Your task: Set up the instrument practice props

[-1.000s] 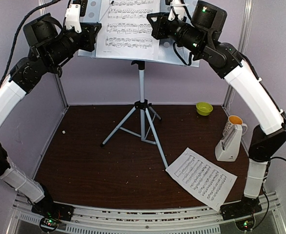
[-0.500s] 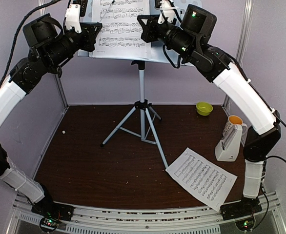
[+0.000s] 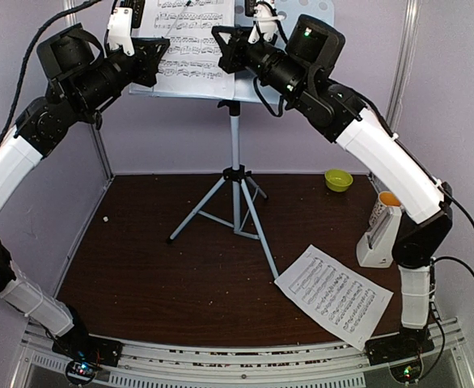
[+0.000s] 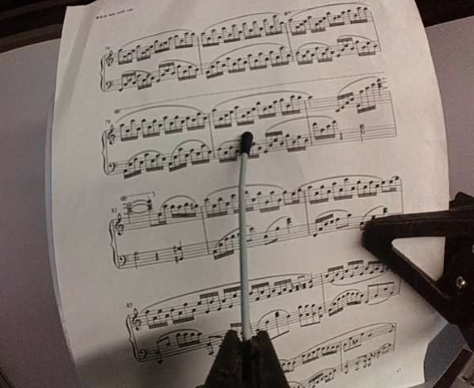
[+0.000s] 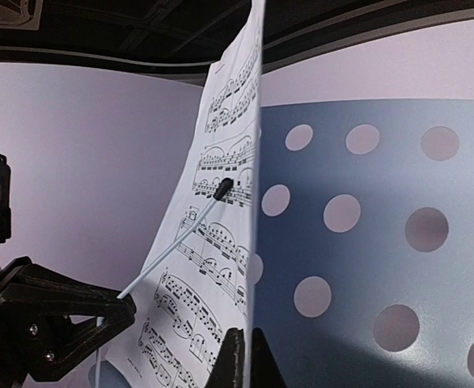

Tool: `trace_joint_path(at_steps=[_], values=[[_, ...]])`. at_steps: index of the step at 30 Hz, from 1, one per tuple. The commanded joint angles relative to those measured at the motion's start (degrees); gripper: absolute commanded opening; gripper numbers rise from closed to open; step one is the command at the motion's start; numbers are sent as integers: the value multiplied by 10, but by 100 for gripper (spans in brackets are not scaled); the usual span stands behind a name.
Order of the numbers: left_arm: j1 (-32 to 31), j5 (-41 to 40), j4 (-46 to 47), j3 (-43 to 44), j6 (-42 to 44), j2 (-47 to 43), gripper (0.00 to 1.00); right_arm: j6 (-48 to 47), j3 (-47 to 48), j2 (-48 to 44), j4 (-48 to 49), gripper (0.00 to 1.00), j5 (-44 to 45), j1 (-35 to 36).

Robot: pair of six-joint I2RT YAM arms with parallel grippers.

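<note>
The silver tripod music stand stands at the back middle, and its pale blue perforated desk is up at the top. One sheet-music page rests on the desk and also shows in the left wrist view. My left gripper is shut on a thin pale retainer wire whose black tip lies on the page; in the top view this gripper is at the page's left. My right gripper is shut on the page's right edge. A second page lies on the table. The white metronome stands at the right.
A small yellow-green bowl sits at the back right. A white mug with orange inside is just behind the metronome. The tripod legs spread over the brown table's middle. Metal frame posts stand at both back corners.
My right arm has swung left along the desk, carrying the page's edge left with it. My left arm has held still on the wire.
</note>
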Motion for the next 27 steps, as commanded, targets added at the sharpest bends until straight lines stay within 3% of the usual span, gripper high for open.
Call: trace_joint_path(at_steps=[1,5,10,22,27], values=[[-3,26,43,-6,4,-18,0,5,13,10,33,0,-31,7],[-3,26,45,-9,4,-20,0,1,13,13,38,0,-34,6],[-3,20,46,-11,5,-21,0,3,12,10,41,23,-25,6],[-3,23,50,-24,3,-37,37,-3,8,2,39,31,0,6],[-6,18,50,-30,5,-48,50,-4,-12,-18,44,57,17,7]])
